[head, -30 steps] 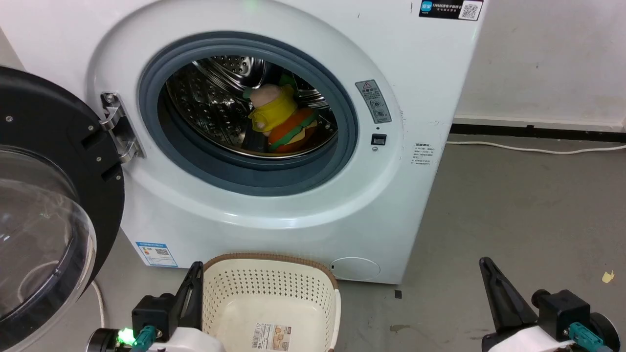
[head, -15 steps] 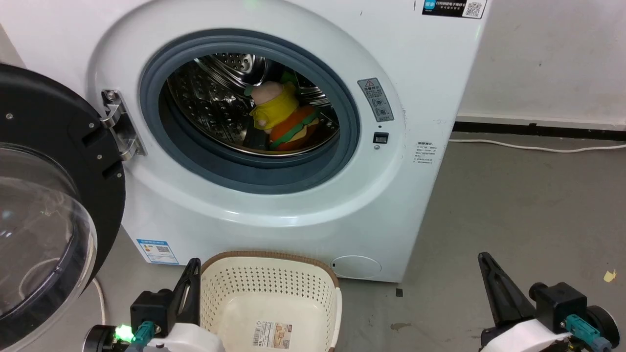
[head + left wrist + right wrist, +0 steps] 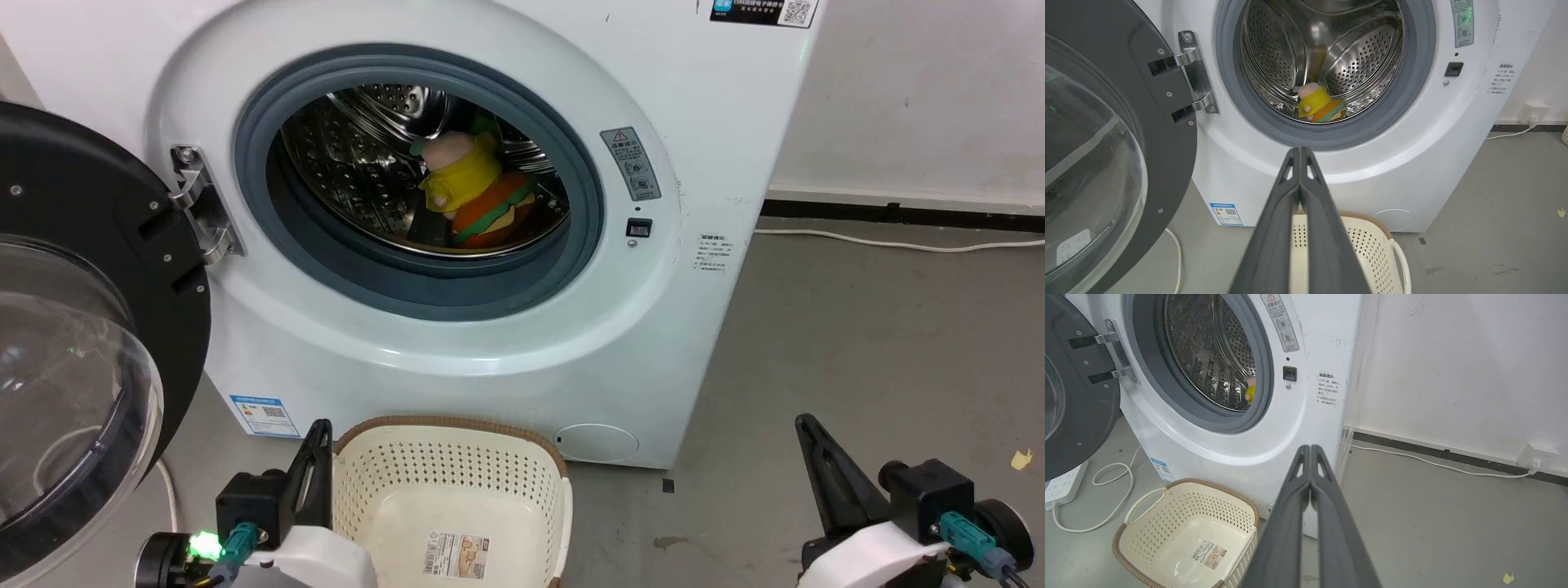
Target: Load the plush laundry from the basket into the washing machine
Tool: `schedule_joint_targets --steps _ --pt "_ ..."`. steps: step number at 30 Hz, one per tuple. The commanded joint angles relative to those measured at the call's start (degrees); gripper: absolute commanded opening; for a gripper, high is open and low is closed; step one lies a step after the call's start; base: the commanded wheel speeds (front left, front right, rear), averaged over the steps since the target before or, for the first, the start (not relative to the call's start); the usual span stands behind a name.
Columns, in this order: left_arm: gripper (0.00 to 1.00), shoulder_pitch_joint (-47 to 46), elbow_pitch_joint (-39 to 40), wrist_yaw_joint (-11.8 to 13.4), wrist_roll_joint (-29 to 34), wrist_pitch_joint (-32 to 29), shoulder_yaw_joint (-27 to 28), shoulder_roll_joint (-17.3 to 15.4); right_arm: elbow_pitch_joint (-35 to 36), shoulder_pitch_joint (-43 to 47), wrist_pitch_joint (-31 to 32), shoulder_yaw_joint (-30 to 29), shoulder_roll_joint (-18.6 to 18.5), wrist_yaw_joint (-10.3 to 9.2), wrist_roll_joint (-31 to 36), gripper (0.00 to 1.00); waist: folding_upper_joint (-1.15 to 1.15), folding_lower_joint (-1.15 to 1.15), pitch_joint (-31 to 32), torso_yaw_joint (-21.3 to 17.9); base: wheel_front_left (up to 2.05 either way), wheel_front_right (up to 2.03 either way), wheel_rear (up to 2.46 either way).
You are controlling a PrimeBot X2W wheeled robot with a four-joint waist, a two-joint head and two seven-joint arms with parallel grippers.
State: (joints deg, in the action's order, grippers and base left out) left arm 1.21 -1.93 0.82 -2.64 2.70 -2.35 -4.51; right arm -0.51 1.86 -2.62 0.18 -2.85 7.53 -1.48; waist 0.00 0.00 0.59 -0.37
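Pink-headed yellow plush toy (image 3: 472, 189): in steel drum (image 3: 351, 167) of white front-loading washing machine (image 3: 506, 343), apparently head-up | cream perforated basket (image 3: 447, 426): before machine | left fingers (image 3: 1284, 212), right fingers (image 3: 1294, 506): clenched empty, below drum; left nearer toy.

You're looking at a soft plush toy (image 3: 473, 192), pink-headed, yellow, orange and green; a front-loading washing machine (image 3: 457, 351), white with grey gasket (image 3: 424, 286); lower centre, a perforated plastic basket (image 3: 441, 469), cream, brown-rimmed.
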Motion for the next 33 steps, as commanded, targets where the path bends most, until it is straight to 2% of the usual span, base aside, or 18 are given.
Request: schedule_joint_targets --steps 1,33 --pt "0.0 -0.6 0.42 -0.36 0.52 -0.33 0.46 0.21 0.29 -0.74 0.24 -0.13 -0.02 -0.04 0.4 0.0 0.0 0.0 -0.03 0.02 0.0 0.0 0.0" --pt "0.0 -1.21 1.93 -0.82 2.64 -2.7 2.35 1.63 0.51 -1.86 2.62 -0.18 -0.03 -0.04 1.48 0.0 0.0 0.0 -0.59 0.37 0.0 0.0 0.0"
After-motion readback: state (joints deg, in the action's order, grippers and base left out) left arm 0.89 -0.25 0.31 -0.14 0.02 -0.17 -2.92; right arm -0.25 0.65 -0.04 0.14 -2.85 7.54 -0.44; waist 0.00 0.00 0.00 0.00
